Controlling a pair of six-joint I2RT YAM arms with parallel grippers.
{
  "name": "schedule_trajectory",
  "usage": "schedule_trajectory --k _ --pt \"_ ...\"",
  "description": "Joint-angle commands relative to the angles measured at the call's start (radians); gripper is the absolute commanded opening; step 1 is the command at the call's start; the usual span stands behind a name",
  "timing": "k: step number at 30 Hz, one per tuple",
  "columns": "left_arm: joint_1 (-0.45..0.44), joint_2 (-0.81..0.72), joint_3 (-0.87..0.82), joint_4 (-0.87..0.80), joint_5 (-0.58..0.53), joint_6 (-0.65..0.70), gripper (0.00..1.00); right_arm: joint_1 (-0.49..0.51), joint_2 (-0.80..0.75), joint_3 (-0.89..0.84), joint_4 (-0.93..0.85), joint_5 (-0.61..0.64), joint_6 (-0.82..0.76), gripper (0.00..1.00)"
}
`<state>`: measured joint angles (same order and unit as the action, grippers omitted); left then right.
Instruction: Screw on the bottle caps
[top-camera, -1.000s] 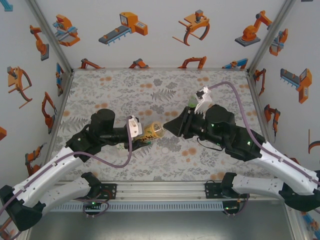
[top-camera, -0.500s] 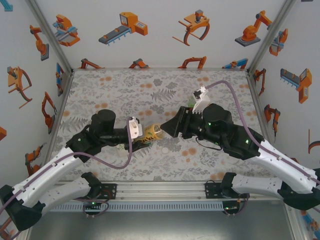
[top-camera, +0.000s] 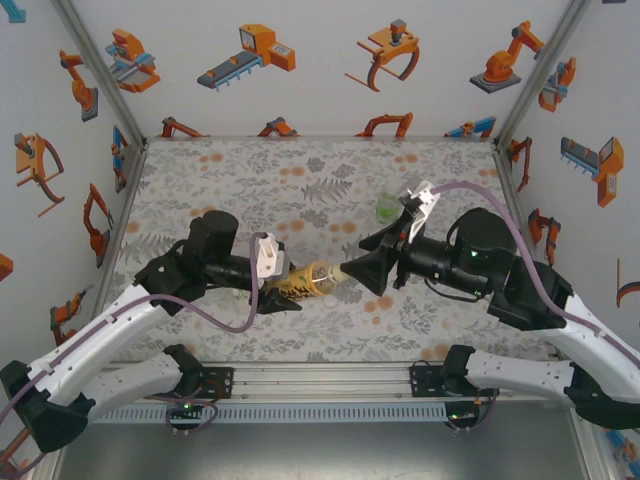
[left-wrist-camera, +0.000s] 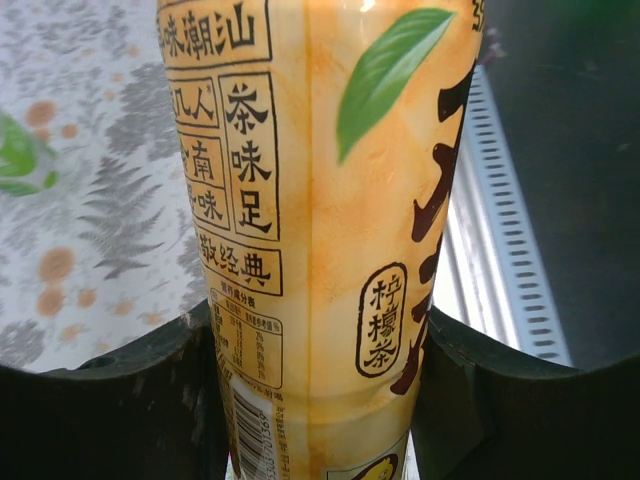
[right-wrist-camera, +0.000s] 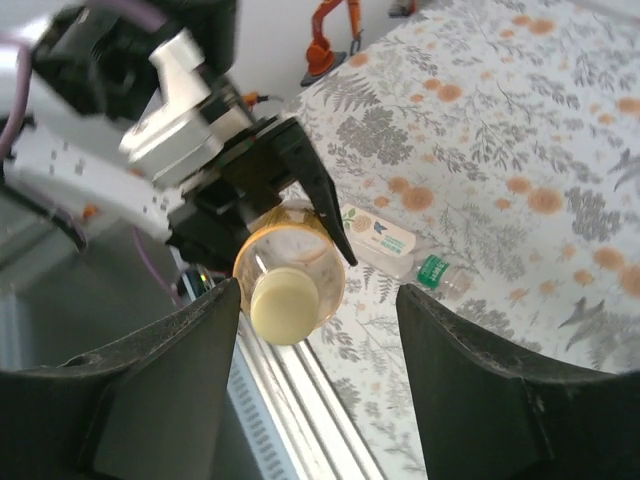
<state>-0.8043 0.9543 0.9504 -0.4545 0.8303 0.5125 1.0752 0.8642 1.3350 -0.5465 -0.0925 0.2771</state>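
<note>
My left gripper (left-wrist-camera: 312, 330) is shut on the amber tea bottle (left-wrist-camera: 310, 180), which it holds level above the table (top-camera: 300, 170), mouth end pointing right. In the top view the bottle (top-camera: 312, 281) lies in line with my right gripper (top-camera: 354, 270). A white cap (right-wrist-camera: 287, 305) sits on the bottle's mouth. My right gripper (right-wrist-camera: 318, 290) is open, and the cap stands beyond its fingertips, closer to the left finger (right-wrist-camera: 190, 350) and touching neither. A pale-labelled bottle (right-wrist-camera: 385, 238) with a green cap (right-wrist-camera: 432, 268) lies on the table under the left arm.
A small green bottle (top-camera: 385, 208) stands on the table behind the right gripper and shows as a green blur (left-wrist-camera: 18, 160) in the left wrist view. The metal rail (top-camera: 320, 380) runs along the near table edge, just below the held bottle.
The right gripper has opened and swung round to face the bottle's mouth end-on. The left arm has carried the bottle a little toward the near edge.
</note>
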Motion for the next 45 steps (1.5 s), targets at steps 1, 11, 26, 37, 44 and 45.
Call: schedule_trajectory --k 1,11,26,37,44,45 --pt "0.002 0.042 0.069 -0.163 0.160 0.064 0.00 0.005 -0.026 0.039 -0.066 -0.232 -0.359 0.58" --pt "0.002 0.093 0.102 -0.268 0.283 0.133 0.00 0.006 -0.040 -0.044 -0.059 -0.429 -0.688 0.62" --pt "0.002 0.116 0.101 -0.279 0.292 0.137 0.00 0.005 0.010 -0.065 0.010 -0.504 -0.665 0.56" --pt "0.002 0.110 0.097 -0.279 0.294 0.142 0.00 0.005 0.021 -0.061 -0.004 -0.500 -0.665 0.43" --pt "0.002 0.110 0.097 -0.279 0.299 0.144 0.00 0.005 0.023 -0.056 -0.028 -0.495 -0.665 0.49" --pt "0.002 0.108 0.098 -0.279 0.298 0.144 0.00 0.005 0.023 -0.054 -0.029 -0.496 -0.665 0.49"
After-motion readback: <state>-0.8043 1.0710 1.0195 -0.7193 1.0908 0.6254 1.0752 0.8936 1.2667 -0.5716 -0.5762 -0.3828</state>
